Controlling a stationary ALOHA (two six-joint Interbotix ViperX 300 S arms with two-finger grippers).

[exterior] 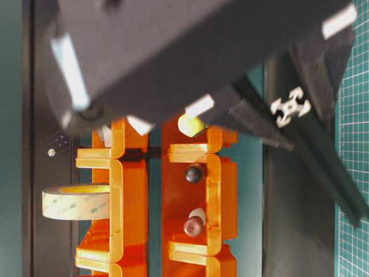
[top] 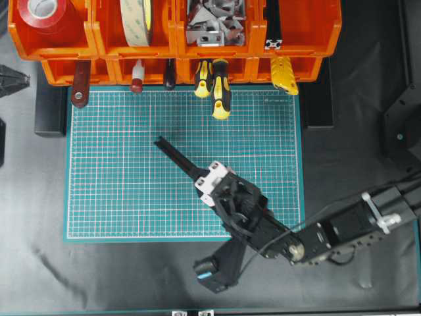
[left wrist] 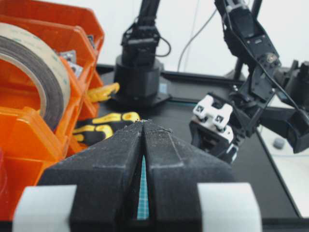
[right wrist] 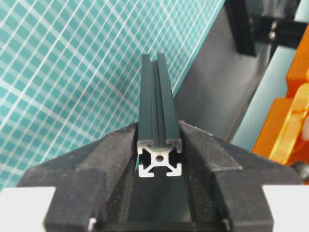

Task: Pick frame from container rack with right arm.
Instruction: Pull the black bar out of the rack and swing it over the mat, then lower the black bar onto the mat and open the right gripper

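Observation:
My right gripper (top: 194,170) is shut on the frame (top: 170,150), a slim black grooved bar. It holds the bar over the green mat, pointing up and left. In the right wrist view the bar's silvery slotted end (right wrist: 159,159) sits between the black fingers (right wrist: 207,154), and the bar (right wrist: 153,87) runs forward past them. The table-level view shows the same end (exterior: 290,107). The orange container rack (top: 100,39) spans the top edge. A second black bar (top: 273,29) stands in its top right bin. My left gripper (left wrist: 143,124) is shut and empty, beside the rack (left wrist: 29,140).
The green cutting mat (top: 131,197) lies below the rack. Yellow-and-black screwdrivers (top: 220,89) stick out of the lower bins over the mat's top edge. The bins also hold a red tape roll (top: 41,13), a beige tape roll (top: 138,20) and metal brackets (top: 214,23).

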